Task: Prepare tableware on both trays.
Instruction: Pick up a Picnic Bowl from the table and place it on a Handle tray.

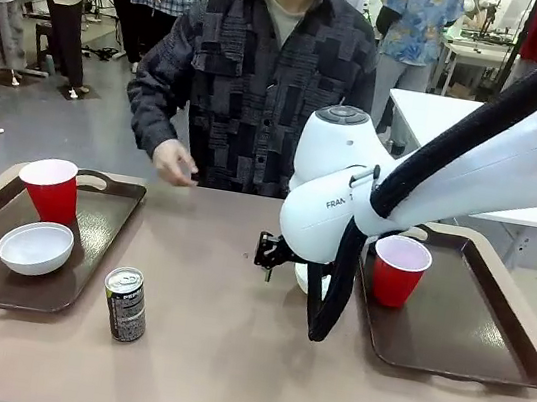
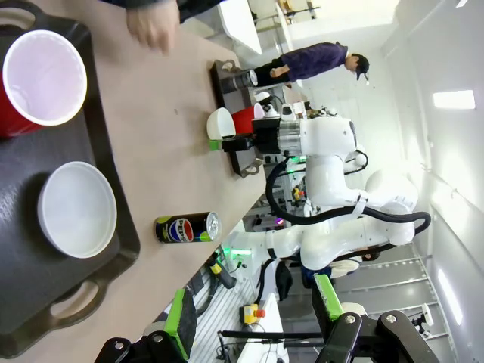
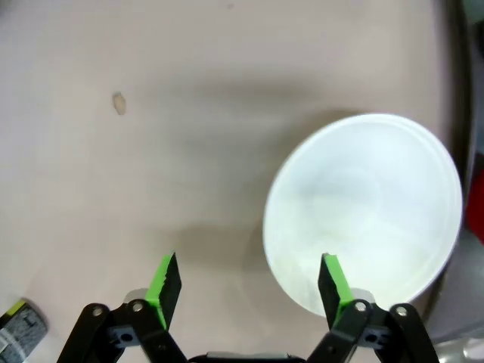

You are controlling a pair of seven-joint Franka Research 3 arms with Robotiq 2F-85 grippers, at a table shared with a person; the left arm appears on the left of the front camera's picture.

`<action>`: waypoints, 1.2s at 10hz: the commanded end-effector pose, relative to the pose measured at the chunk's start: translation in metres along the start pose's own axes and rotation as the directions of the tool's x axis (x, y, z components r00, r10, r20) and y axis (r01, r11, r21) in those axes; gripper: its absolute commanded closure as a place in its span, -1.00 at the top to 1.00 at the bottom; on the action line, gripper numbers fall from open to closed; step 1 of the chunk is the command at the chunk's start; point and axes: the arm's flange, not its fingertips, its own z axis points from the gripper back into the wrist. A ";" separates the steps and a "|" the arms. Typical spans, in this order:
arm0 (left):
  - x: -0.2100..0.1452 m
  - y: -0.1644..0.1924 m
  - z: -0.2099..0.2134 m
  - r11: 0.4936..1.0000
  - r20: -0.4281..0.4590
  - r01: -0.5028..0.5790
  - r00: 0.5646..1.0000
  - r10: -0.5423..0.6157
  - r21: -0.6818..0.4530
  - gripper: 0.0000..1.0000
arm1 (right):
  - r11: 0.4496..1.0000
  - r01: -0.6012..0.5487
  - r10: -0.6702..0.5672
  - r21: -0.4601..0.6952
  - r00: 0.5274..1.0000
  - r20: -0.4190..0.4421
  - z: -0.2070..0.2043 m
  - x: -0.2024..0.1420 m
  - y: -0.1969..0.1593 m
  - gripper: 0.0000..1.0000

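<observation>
Right gripper: jaws stood wide, holding nothing. One pad was over the tan table, the other over the rim of a white bowl at 2 o'clock in the right wrist view; the front view hid this behind the arm.
Left gripper: spread, empty, aloft.
Can: upright on the tabletop at 7 o'clock, just off the left tray.
That tray bore a second bowl and the left cup; the right tray, at 3 o'clock, bore the right cup.
Person's hand: at the far edge, 11 o'clock. Bystanders stood beyond.
</observation>
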 end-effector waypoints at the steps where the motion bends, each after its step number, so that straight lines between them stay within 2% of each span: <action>1: 0.001 -0.003 0.001 1.000 0.012 -0.010 1.000 0.010 -0.011 0.64 | 1.000 -0.024 0.024 0.008 1.000 0.015 -0.001 0.011 0.001 -0.30; 2: 0.001 -0.003 0.001 1.000 0.012 -0.010 1.000 0.010 -0.011 0.64 | 1.000 -0.020 0.019 0.008 1.000 0.020 -0.001 0.012 -0.001 -1.00; 3: 0.001 -0.003 0.001 1.000 0.012 -0.010 1.000 0.010 -0.011 0.64 | 1.000 -0.017 0.017 0.007 1.000 0.022 -0.001 0.013 -0.001 -0.29; 4: 0.001 -0.003 0.001 1.000 0.012 -0.010 1.000 0.010 -0.011 0.64 | 1.000 -0.019 0.019 0.009 1.000 0.024 0.000 0.012 0.000 -1.00; 9: 0.001 -0.003 0.001 1.000 0.012 -0.010 1.000 0.010 -0.011 0.64 | 1.000 -0.018 0.018 -0.002 1.000 0.018 0.002 0.011 -0.004 -1.00; 10: 0.001 -0.003 0.001 1.000 0.012 -0.010 1.000 0.010 -0.011 0.64 | 1.000 -0.012 0.012 -0.024 1.000 0.020 0.005 0.010 -0.005 -1.00; 12: 0.001 -0.003 0.001 1.000 0.012 -0.010 1.000 0.010 -0.011 0.64 | 0.989 -0.011 0.016 -0.150 0.999 0.031 0.023 -0.005 -0.010 -1.00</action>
